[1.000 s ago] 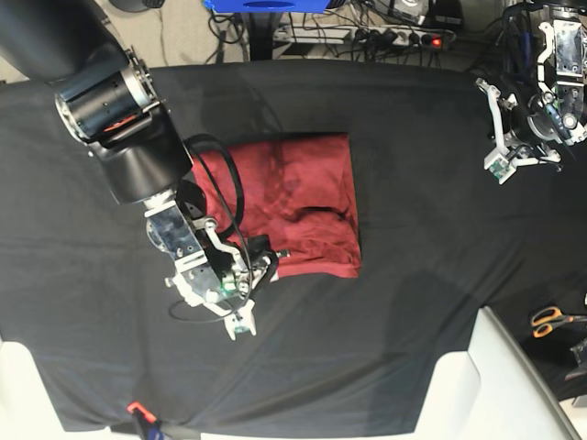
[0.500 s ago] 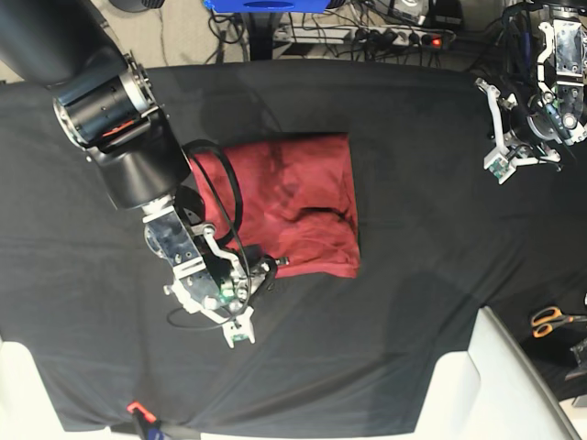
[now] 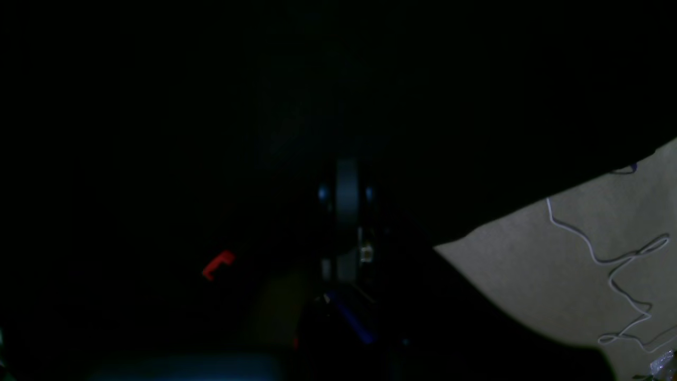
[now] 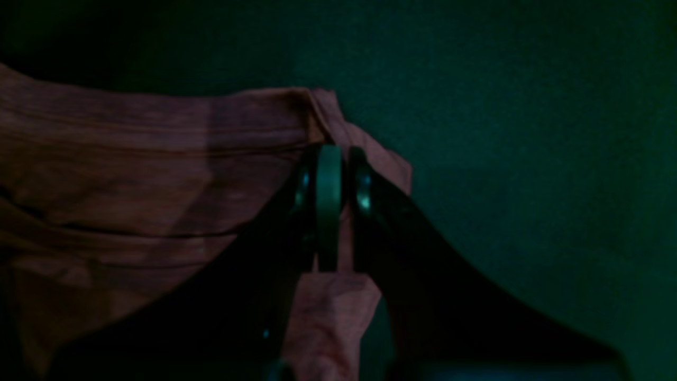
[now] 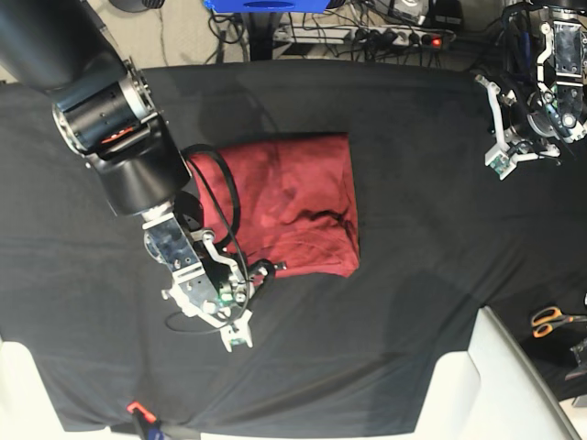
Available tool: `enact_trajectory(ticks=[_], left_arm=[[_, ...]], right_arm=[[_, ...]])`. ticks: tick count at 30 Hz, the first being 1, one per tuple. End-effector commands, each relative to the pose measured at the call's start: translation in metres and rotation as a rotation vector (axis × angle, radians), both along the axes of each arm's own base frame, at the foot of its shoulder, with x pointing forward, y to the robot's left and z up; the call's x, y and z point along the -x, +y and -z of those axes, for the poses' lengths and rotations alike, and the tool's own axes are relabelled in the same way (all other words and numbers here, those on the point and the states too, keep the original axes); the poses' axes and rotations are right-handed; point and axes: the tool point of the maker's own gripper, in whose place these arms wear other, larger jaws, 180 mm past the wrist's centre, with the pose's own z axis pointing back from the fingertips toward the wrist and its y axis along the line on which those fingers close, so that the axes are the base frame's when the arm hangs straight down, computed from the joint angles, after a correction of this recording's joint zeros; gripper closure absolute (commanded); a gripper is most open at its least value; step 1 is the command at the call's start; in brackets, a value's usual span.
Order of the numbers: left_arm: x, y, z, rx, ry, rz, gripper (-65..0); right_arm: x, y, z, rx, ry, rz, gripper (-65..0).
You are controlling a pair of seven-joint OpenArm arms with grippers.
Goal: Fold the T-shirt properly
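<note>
Only the right wrist view shows us the right gripper point(image 4: 336, 177) pinching the T-shirt point(image 4: 158, 159) corner; left gripper point(image 5: 500, 163) closed, empty.

Black-draped table point(image 5: 413, 183) filling the frame, power strip point(image 5: 385, 37) and cables along the top, orange-handled scissors point(image 5: 553, 319) lower right

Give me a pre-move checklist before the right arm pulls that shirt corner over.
1. Right tool shut on the shirt: ok, fabric sits pinched between its fingers at a corner.
2. All folded layers caught in the pinch: cannot tell, the fingers hide it.
3. Left tool away from the shirt: ok, shut and parked near the far table edge.
4. Shirt lying flat: not ok, creases run across its middle.
5. Black tablecloth not pinched along with the shirt: cannot tell.
6. Scissors out of the path: ok, off at the table's side.
</note>
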Motion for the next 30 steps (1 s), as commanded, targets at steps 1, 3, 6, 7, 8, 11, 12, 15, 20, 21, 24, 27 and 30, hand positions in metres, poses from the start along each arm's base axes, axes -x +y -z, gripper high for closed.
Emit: enact_trajectory(ticks=[1, 3, 6, 7, 8, 11, 12, 15, 20, 21, 24, 27, 30], left_arm=[[-0.007, 0.006, -0.008, -0.021, -0.022, 0.006, 0.0], [-0.007, 0.006, -0.008, -0.021, -0.022, 0.006, 0.0], [-0.007, 0.007, -0.008, -0.023, -0.022, 0.006, 0.0], [-0.007, 0.007, -0.008, -0.023, -0.023, 0.006, 0.0], [-0.007, 0.007, -0.008, -0.023, -0.023, 0.006, 0.0], [-0.007, 0.007, -0.008, -0.023, -0.023, 0.006, 0.0], [-0.007, 0.007, -0.008, -0.023, -0.023, 0.006, 0.0], [-0.007, 0.007, -0.008, -0.023, -0.023, 0.006, 0.0], [-0.007, 0.006, -0.008, -0.019, -0.025, 0.007, 0.0], [-0.007, 0.005, -0.009, -0.019, -0.027, 0.010, 0.0], [-0.010, -0.001, -0.013, -0.009, -0.046, 0.020, 0.0], [-0.011, -0.013, -0.011, 0.013, -0.058, 0.019, 0.0], [-0.011, -0.021, -0.009, 0.036, -0.063, 0.013, 0.0]], right_arm=[[-0.021, 0.002, -0.019, -0.005, -0.063, -0.002, -2.3], [-0.023, 0.000, -0.016, 0.000, -0.066, 0.001, -2.3], [-0.026, -0.002, -0.014, 0.003, -0.076, 0.002, -2.3], [-0.027, -0.002, -0.015, 0.004, -0.079, 0.003, -2.3], [-0.028, -0.001, -0.017, 0.003, -0.082, 0.002, -2.3], [-0.029, 0.001, -0.018, 0.000, -0.084, 0.002, -2.3], [-0.030, 0.001, -0.018, -0.001, -0.087, 0.002, -2.3], [-0.035, 0.002, -0.022, -0.008, -0.114, 0.003, -2.9], [-0.028, 0.002, -0.020, -0.001, -0.071, 0.001, -3.0], [-0.027, 0.004, -0.022, -0.006, -0.072, -0.002, -3.0], [-0.020, 0.014, -0.035, -0.057, -0.135, -0.015, -2.3], [-0.015, 0.013, -0.053, -0.086, -0.194, -0.021, -2.3], [-0.005, 0.017, -0.058, -0.097, -0.174, -0.028, -2.3]])
